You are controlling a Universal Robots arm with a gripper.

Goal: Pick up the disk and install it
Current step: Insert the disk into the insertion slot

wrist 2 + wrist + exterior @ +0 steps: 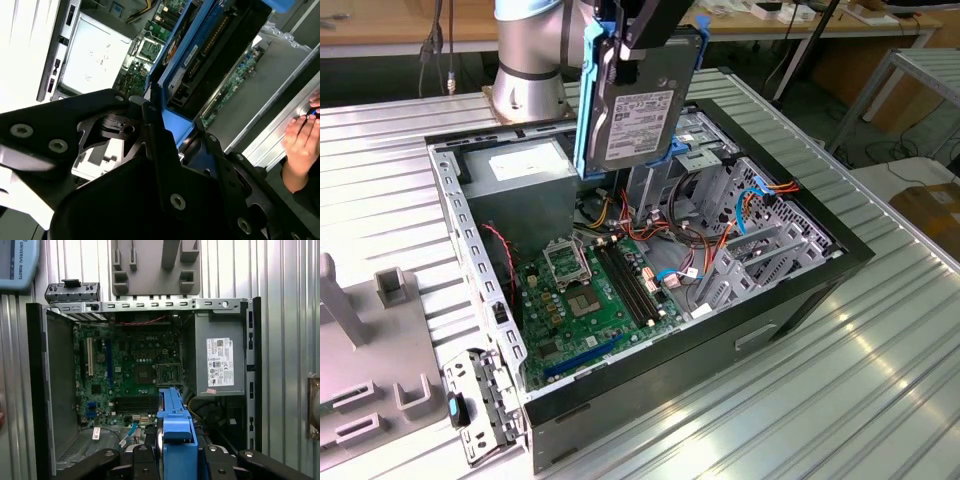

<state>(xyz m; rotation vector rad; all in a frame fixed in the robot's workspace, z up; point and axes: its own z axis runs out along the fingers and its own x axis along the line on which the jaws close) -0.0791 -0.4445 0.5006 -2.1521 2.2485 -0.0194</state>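
Exterior view, disk [640, 115] upright, clamped between fingers [655, 20]; above open case [670, 370]

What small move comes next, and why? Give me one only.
Probably a short, slow descent toward the drive cage. The disk hangs upright in the gripper, jaws shut on its top edge, above the open case and not yet in any bay. It seems to sit near the cage, so easing down while keeping it upright looks safest amid the cables.

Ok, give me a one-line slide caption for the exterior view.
The gripper holds the disk upright above the open computer case, not yet installed.
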